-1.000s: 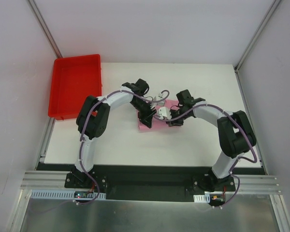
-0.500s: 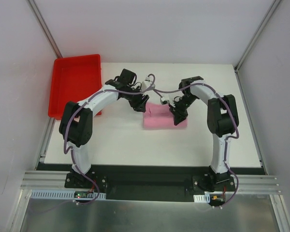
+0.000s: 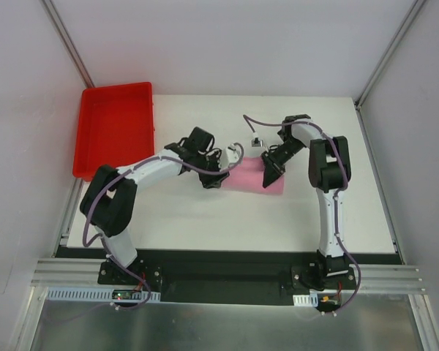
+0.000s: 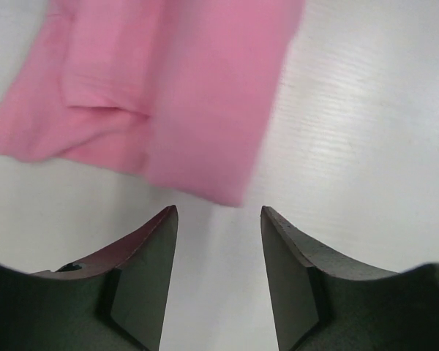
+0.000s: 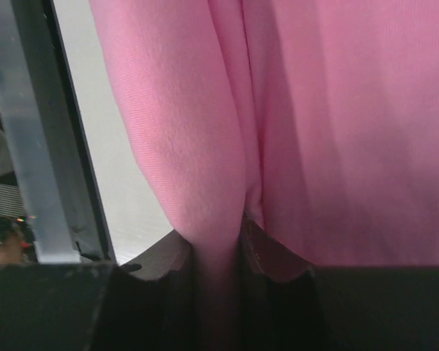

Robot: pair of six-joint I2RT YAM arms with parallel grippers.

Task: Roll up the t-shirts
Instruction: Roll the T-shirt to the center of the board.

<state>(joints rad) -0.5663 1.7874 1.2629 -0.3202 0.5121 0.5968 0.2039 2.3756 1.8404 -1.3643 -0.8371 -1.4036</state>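
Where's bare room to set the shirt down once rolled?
Bare table between the shirt and the near edge; the red tray is empty too. Crowded mid-table: left end effector beside the shirt, right end effector gripping it.

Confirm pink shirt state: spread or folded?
Folded: the t-shirt lies as a compact band, layered folds visible in both wrist views.

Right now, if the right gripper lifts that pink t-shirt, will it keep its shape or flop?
Probably floppy: the t-shirt lies in soft folds, and the fold pinched in the right gripper bunches and drapes. Likely light for its size, being thin cloth lying flat on the table. It should not roll, but loose layers may unfold when pulled.
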